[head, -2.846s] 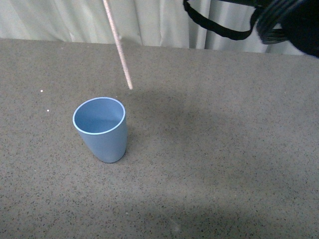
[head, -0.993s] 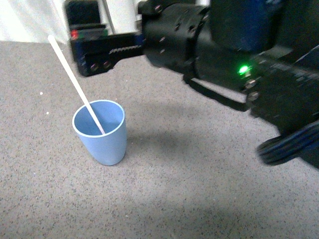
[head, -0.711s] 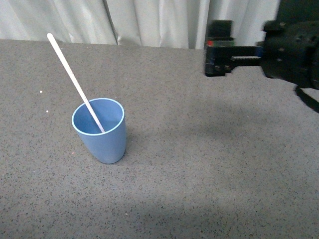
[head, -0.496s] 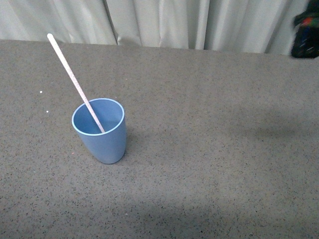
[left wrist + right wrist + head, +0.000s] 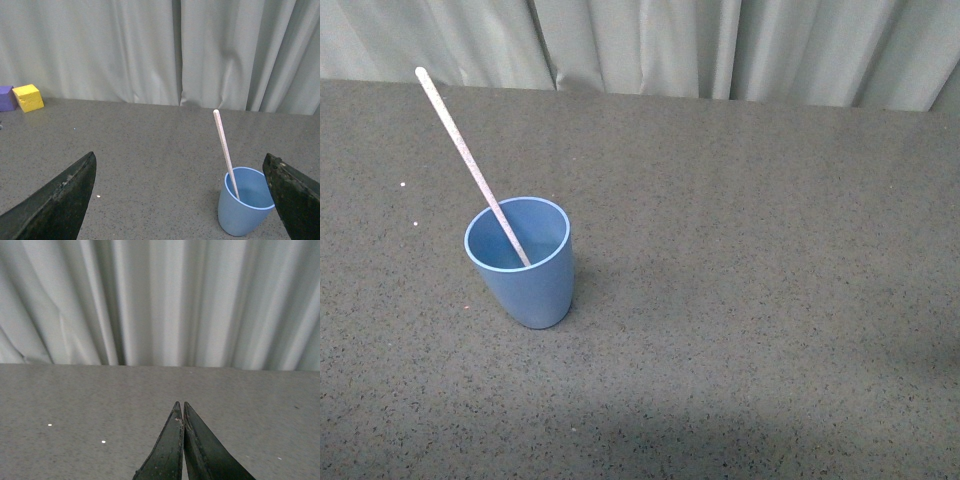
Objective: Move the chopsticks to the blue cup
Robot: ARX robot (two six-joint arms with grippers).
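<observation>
Cream-white chopstick stands in blue cup (image 5: pixel 527 288), leaning far-left — transfer looks done — left gripper (image 5: pixel 179 167) spread wide, right gripper (image 5: pixel 182 407) pinched closed, empty.

The pale chopstick stands tilted inside the upright light-blue cup (image 5: pixel 525 280), leaning on its rim.

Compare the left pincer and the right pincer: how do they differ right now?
The left pincer is wide open, its fingers far apart; the right pincer is shut, tips touching. The left pincer's camera sees the blue cup with the chopstick leaning in it; the right pincer's sees only table and curtain. Both are dark and hold nothing.
</observation>
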